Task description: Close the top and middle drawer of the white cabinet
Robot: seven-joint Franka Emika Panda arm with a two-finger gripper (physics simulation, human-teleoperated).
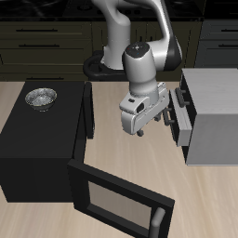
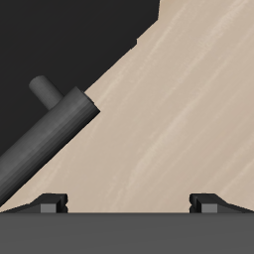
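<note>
Nearest to the table's front edge stands the black windowed door [image 1: 121, 197], swung fully open from the black box [image 1: 42, 149]. It has a smooth dark frame, a grey glass pane and a round bar handle at its free end. On top of the black box, farther back, rests a small metal bowl [image 1: 40, 97] with a shiny, ribbed look.

In the middle, the gripper [image 1: 139, 130] hangs over the bare wooden table [image 1: 112, 121], tilted toward the white cabinet [image 1: 223, 112]. In the wrist view both fingertips [image 2: 52, 203] show far apart from each other with only table between them, so the hand is wide and holds nothing. The dark cylinder crossing that view is, I judge, a drawer handle [image 2: 55, 134].

The white cabinet stands at the table's side, a plain matte pale grey box with sharp edges. The middle drawer [image 1: 181, 112] is pulled out toward the gripper and the top one is shut, with flat front panels and dark bar handles; the two fronts are small here and I cannot separate them well.

What could go wrong: the gripper is just beside the drawer fronts, and a push that meets only a bar handle or a panel's edge may slip off the smooth face. A push that is off-centre could jam the drawer. If the middle drawer is pushed only partway, it remains open. A wide swing of the arm may also hit the open black door.
</note>
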